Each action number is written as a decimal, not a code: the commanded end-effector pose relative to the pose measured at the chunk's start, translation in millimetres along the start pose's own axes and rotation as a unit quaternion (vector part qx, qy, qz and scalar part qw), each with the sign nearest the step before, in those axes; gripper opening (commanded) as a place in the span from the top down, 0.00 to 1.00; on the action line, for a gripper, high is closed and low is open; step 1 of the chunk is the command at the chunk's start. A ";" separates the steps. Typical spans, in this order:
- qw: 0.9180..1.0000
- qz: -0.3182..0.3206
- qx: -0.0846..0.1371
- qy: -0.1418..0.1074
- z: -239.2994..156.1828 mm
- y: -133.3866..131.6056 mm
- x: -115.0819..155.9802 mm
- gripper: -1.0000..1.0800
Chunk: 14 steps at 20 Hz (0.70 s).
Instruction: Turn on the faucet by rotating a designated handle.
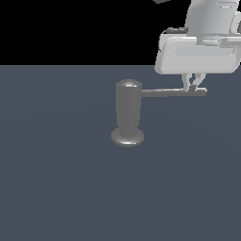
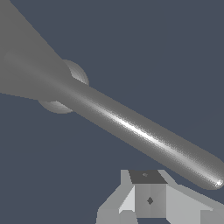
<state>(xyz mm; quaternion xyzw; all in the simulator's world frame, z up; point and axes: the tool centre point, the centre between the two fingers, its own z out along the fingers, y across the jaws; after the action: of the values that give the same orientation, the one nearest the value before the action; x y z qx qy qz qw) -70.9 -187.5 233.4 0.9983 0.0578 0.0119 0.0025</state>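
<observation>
The faucet (image 1: 128, 110) is a dull grey upright cylinder with a domed top on a round disc foot, standing mid-scene in the exterior view. Its handle (image 1: 169, 92), a slim grey rod, sticks out level toward the exterior view's right. My gripper (image 1: 194, 87) hangs from above with its fingertips right at the rod's rounded tip, the fingers close together and not around the rod. In the wrist view the handle (image 2: 144, 135) runs diagonally from the faucet (image 2: 26, 65) past my gripper (image 2: 148, 192), which looks shut with nothing held.
A flat dark blue-grey floor (image 1: 70, 188) surrounds the faucet. The white hand body (image 1: 197, 54) of the arm sits above the handle's tip. Nothing else stands nearby.
</observation>
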 end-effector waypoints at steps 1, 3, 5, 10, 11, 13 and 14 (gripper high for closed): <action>1.000 -0.001 0.001 -0.004 6.0 3.9 6.5 1.00; 1.000 -0.001 0.001 -0.005 6.6 8.2 11.0 1.00; 1.000 0.000 0.001 -0.005 7.3 12.6 15.4 1.00; 1.000 0.002 0.001 -0.007 8.8 23.3 26.3 1.00; 1.000 0.002 0.001 -0.007 9.0 25.4 28.5 1.00; 1.000 0.003 0.002 -0.007 9.7 29.7 32.8 1.00; 1.000 0.003 0.002 -0.008 9.9 31.7 34.9 1.00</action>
<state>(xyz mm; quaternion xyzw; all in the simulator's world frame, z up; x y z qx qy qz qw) -31.4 -204.2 233.6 0.9980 0.0618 0.0116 0.0010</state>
